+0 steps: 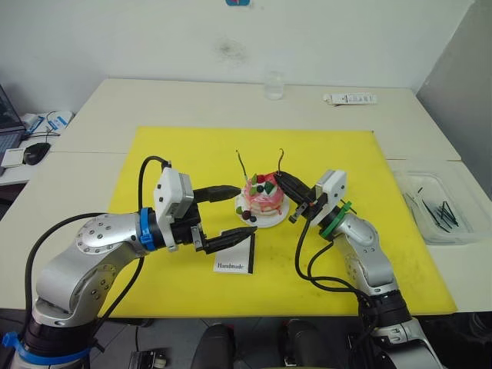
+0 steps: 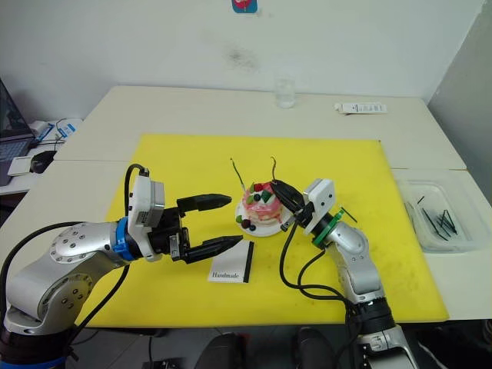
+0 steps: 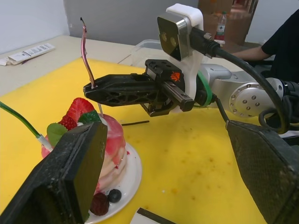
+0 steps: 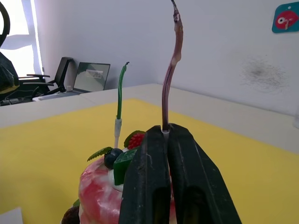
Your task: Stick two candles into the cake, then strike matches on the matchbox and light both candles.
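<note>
We see a white table (image 1: 231, 100) carrying a yellow mat (image 1: 338, 154), and on the mat the pink cake (image 1: 264, 201) on its small white plate, with two candles standing in its top. The head views give the whole layout: a clear plastic tray (image 1: 435, 206) on the robot's right holds the black matches (image 1: 440, 214), the white matchbox (image 1: 237, 259) lies just in front of the cake, and a glass (image 1: 274, 84) and a white remote-like bar (image 1: 350, 98) stand at the far edge.

The left wrist view shows a person's dark sleeve (image 3: 280, 37) past the table, and a lone black stick (image 3: 135, 123) lying on the mat beyond the cake. The right wrist view shows a laptop (image 4: 91, 77) on a side desk.

The left gripper (image 1: 227, 215) reaches in level from the left, its fingers spread wide and holding nothing, one above and one below the cake's near-left side, the lower over the matchbox.

The right gripper (image 4: 166, 154) comes in from the right, fingers pressed together on the whitish base of the purple candle (image 4: 170, 70), right at the cake's top. The green candle (image 4: 120, 93) stands free beside it.
</note>
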`<control>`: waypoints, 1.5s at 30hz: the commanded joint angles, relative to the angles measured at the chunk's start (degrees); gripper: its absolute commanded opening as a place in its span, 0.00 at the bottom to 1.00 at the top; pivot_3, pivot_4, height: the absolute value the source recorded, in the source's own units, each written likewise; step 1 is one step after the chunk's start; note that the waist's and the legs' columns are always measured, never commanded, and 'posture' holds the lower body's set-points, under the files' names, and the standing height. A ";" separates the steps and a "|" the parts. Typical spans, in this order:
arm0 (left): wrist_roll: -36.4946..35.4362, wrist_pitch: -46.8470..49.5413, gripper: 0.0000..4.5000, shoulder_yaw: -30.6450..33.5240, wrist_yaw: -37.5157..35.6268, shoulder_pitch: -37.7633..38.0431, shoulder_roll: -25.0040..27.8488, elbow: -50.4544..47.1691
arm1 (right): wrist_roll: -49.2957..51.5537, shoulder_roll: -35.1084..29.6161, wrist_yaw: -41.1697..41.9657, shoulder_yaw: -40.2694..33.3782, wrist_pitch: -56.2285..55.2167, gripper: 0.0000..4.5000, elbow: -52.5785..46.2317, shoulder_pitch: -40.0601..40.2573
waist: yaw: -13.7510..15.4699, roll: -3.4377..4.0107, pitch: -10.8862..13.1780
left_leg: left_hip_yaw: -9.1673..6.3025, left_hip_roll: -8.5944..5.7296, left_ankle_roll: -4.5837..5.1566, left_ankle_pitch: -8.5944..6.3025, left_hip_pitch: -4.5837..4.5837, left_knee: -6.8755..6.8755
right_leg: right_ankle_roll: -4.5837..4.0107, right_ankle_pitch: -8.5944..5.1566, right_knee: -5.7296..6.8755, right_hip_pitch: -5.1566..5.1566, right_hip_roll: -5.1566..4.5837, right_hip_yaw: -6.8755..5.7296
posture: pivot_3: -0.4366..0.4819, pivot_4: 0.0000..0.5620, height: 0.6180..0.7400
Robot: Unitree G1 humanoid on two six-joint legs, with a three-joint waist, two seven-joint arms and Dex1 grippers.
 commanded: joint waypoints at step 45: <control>2.02 0.35 1.00 -1.74 1.08 -0.28 -0.20 -0.13 | 3.43 -1.22 -2.74 -1.06 5.75 0.64 -12.74 2.87 | 0.00 0.01 0.00 | 0.03 0.01 0.00 0.00 0.07 -0.01 | 0.02 -0.01 0.02 0.03 -0.04 0.03 | 0.48 0.27 1.00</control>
